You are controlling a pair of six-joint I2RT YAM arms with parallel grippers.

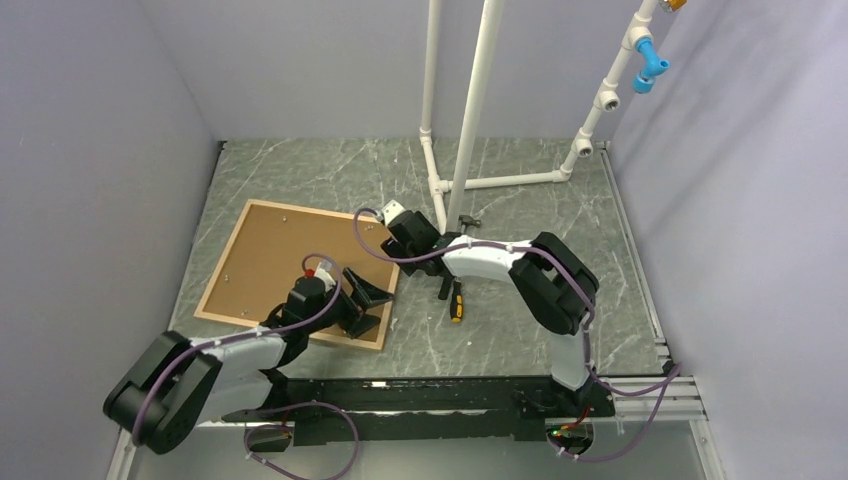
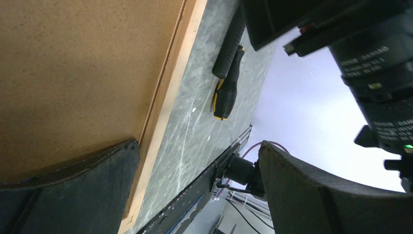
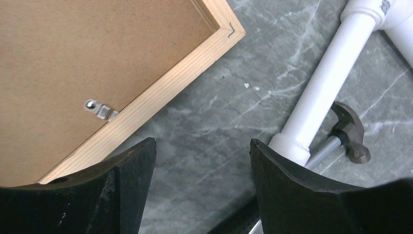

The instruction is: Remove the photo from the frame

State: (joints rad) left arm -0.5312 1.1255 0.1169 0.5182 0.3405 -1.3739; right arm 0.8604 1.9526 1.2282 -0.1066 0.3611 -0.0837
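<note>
The frame (image 1: 222, 262) of light wood lies face down on the table's left half, with the brown backing board (image 1: 270, 255) filling it. The photo is hidden under the board. My left gripper (image 1: 362, 302) is open and empty over the frame's right edge near its front corner. In the left wrist view (image 2: 197, 144) one finger is over the board and the other is off the frame (image 2: 163, 105). My right gripper (image 1: 392, 232) is open and empty above the frame's far right corner (image 3: 195, 63). In the right wrist view (image 3: 202, 141) a small metal tab (image 3: 100, 109) sits on the board's edge.
A black and yellow screwdriver (image 1: 455, 300) lies right of the frame and also shows in the left wrist view (image 2: 226, 92). A small hammer (image 3: 348, 131) lies by the white pipe stand (image 1: 470, 110). Grey walls close in both sides.
</note>
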